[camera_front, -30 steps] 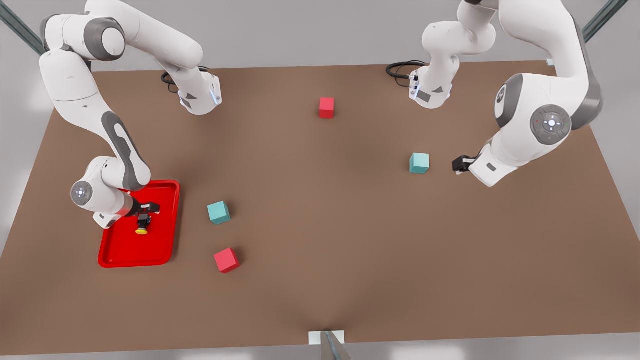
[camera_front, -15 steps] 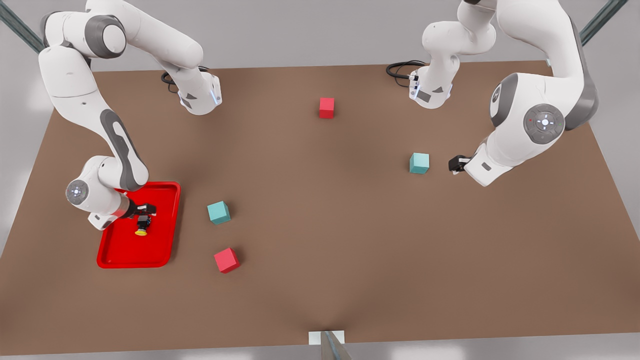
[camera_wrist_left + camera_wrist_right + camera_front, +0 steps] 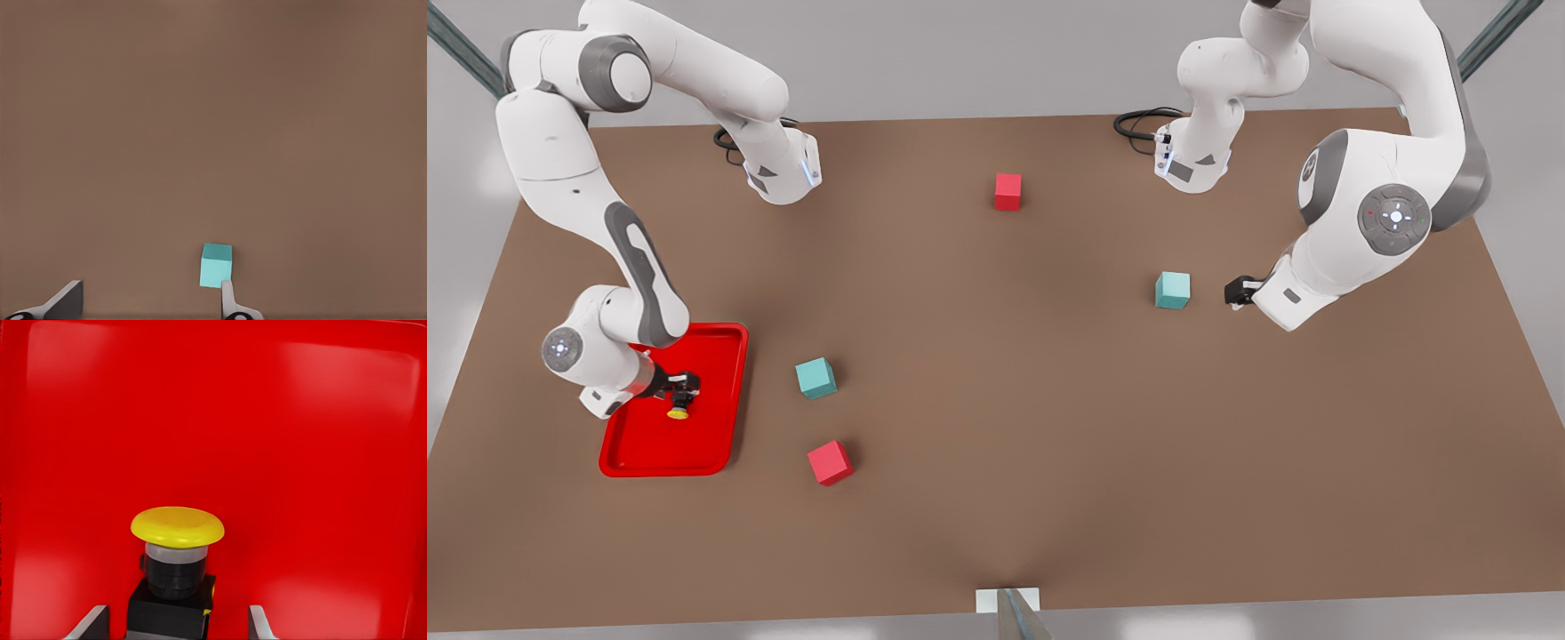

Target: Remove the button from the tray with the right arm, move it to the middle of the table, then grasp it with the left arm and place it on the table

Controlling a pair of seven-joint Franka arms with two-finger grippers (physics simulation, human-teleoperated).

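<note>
Starting at the front view's left, I have the right gripper (image 3: pixel 679 388) down inside the red tray (image 3: pixel 711 427), which sits near that edge of the brown table (image 3: pixel 996 498). The button (image 3: pixel 679 409) lies in the tray, on its side, just at the fingertips. From the right wrist camera I see its round yellow cap (image 3: pixel 177 525) on a pale collar, above a black cylinder and a black boxy base (image 3: pixel 170 613). My fingers (image 3: pixel 90 625) stand spread on either side of that base, with a gap showing on one side, so nothing is clamped.

Moving right, a teal cube (image 3: pixel 816 377) and a red cube (image 3: pixel 830 462) sit just off the tray, and another red cube (image 3: pixel 1008 191) lies far back.

At the front view's right, the left gripper (image 3: pixel 1238 292) waits high above a second teal cube (image 3: pixel 1172 290); its fingers (image 3: pixel 227 303) are parted and empty.
</note>
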